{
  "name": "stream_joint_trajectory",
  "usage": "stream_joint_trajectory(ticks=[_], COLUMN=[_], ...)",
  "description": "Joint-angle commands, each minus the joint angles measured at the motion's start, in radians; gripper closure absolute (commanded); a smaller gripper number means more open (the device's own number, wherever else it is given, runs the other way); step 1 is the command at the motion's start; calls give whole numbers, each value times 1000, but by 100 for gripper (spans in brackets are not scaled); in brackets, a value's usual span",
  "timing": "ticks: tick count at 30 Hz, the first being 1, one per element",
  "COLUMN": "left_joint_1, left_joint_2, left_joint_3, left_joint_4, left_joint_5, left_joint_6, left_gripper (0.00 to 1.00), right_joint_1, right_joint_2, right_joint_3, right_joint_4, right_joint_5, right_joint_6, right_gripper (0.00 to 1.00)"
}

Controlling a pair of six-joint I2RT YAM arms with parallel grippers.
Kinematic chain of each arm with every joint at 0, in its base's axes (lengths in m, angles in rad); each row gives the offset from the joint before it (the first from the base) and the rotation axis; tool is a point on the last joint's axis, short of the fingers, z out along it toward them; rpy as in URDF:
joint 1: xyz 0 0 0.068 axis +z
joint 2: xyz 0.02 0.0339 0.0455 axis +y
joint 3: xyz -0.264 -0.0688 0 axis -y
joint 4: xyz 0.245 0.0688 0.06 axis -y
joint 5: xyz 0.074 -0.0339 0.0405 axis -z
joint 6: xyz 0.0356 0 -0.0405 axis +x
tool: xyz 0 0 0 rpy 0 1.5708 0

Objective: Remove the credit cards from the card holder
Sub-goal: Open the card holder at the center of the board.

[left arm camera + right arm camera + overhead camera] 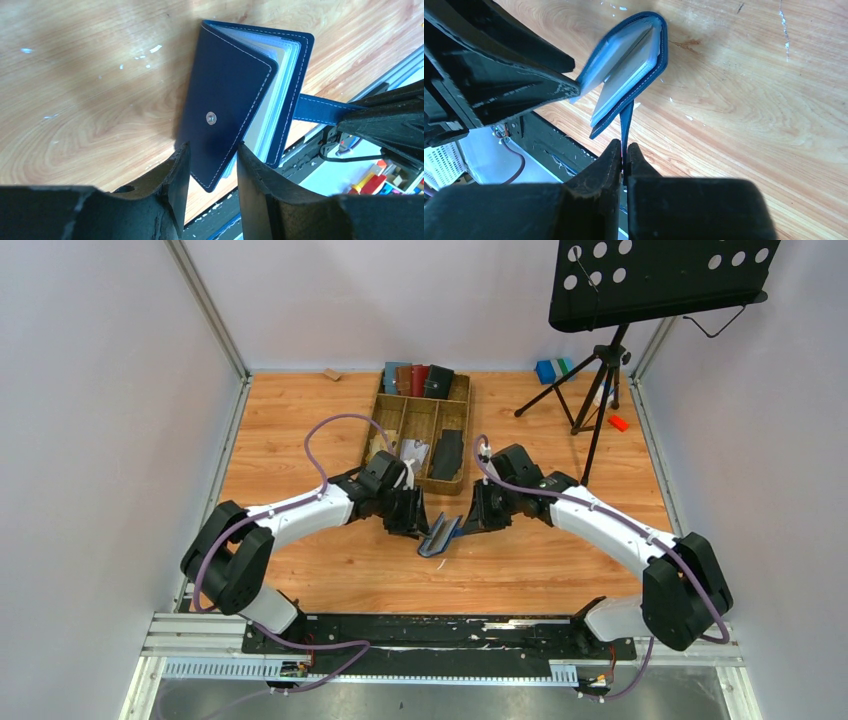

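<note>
Station check, both arms in view.

**Left arm:** It is reaching inward from its base, elbow bent outward and forearm angling toward the table's (290, 430) centre. The left gripper (212, 154) is pointing at the card holder (225, 100). Its fingers (177, 175) are standing partly open, straddling the lower corner of the front cover. I am seeing no clear gap on either side of the cover, and I cannot tell whether either pad is touching it.

**Right arm:** It is mirroring the left, elbow out and wrist turned inward toward the other arm. The right gripper (624, 152) is pinching the side tab (626, 120) with its fingers pressed fully together on the strap. The strap is running taut from the fingertips up to the holder.

**Card holder:** In the overhead view the card holder (438, 537) is sitting between the two grippers, near the front middle of the table. It lies on the near side of the wooden tray (462, 430). It is gaping in a narrow V with the snap stud (211, 118) facing the left wrist camera. A pale stack (624, 55) is showing between the covers, and I cannot tell cards from sleeves in it. I also cannot tell whether the holder is resting on the wood or hanging just above it.
</note>
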Motion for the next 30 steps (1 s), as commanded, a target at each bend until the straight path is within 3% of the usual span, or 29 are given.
stream_joint_trajectory(ticks=[1,5,10,15,18,21,25,30], left_joint_1=[27,37,37,37,36,37,36,36], left_joint_2=[-45,-54,-33,-26,-30,-30,-34,-34], left_joint_3=[-24,-31,-43,-65,-77,-81,-81,-79], left_joint_4=[-2,1,45,154,186,188,199,225], left_joint_5=[-25,-19,33,135,153,159,176,208], left_joint_6=[-6,-11,-22,-54,-67,-71,-77,-89], left_gripper=[56,57,65,72,97,100,100,93], right_joint_1=[-16,-22,-25,-26,-26,-31,-31,-31], right_joint_2=[-46,-43,-25,11,22,36,88,95], right_joint_3=[3,6,6,-23,-73,-142,-184,-181], right_joint_4=[7,2,-22,-4,60,190,283,295], right_joint_5=[-10,-14,-4,-38,-67,-125,-163,-152], right_joint_6=[-15,-24,-34,-30,12,84,137,142], right_gripper=[100,100,99,68,41,32,33,54])
